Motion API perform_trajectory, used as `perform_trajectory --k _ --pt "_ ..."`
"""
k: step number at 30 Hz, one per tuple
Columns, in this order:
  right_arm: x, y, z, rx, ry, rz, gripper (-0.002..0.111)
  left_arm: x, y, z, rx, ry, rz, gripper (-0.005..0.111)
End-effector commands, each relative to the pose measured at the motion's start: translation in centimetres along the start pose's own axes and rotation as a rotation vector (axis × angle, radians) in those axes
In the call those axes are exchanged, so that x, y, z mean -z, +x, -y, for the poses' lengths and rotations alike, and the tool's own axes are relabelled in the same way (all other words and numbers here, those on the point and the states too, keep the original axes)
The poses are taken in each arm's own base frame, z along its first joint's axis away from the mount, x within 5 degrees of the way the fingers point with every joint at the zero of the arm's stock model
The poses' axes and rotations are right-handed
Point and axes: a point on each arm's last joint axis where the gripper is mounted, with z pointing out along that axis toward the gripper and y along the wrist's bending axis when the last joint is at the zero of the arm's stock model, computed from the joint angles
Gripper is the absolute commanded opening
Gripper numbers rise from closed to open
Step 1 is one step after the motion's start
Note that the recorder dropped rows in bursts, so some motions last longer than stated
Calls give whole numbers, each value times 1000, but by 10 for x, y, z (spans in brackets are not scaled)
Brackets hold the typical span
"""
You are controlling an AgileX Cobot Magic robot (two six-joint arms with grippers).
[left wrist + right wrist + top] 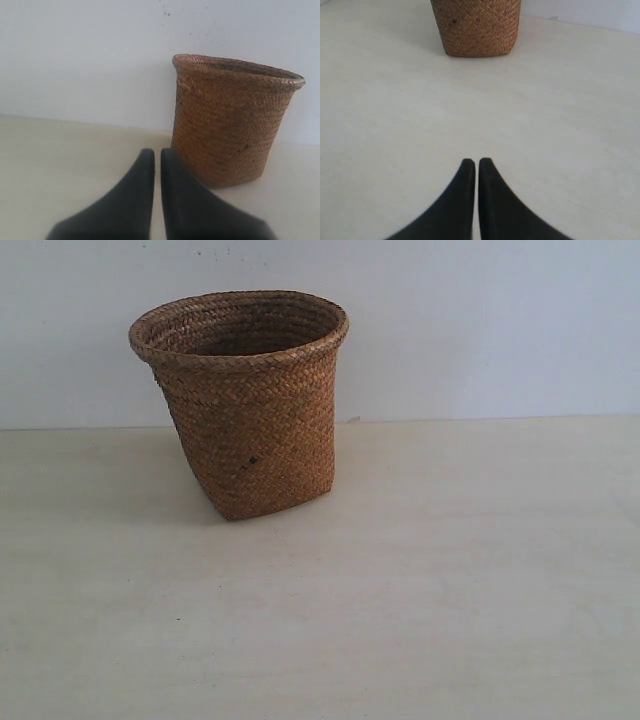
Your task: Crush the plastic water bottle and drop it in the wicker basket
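No plastic water bottle shows in any view. It may lie inside the wicker basket (245, 410), upright at the upper left of the exterior frame on the pale surface (450, 590), or the task may be unstarted. Your left claw (156, 156) and right claw (477, 164) sit closed, empty.

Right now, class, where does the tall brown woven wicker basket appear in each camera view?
Exterior view: wicker basket left of centre, upright on the table.
Left wrist view: just beyond the left gripper.
Right wrist view: lower part only, far beyond the right gripper.
Shared landmark: white wall behind it.
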Motion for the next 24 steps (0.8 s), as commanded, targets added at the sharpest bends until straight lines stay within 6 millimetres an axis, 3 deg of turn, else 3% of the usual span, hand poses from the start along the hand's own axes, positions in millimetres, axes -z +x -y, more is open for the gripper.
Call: perform_trajectory --k 1,12,18,24 --pt "0 0 0 8 3 5 0 2 8 -2 47 0 20 4" --pt "0 0 0 8 3 5 0 8 29 -10 64 -96 -185 4" --pt "0 0 0 8 3 5 0 8 29 -10 27 -92 -185 4" --pt "0 0 0 8 3 5 0 7 24 -8 -144 -62 -137 4"
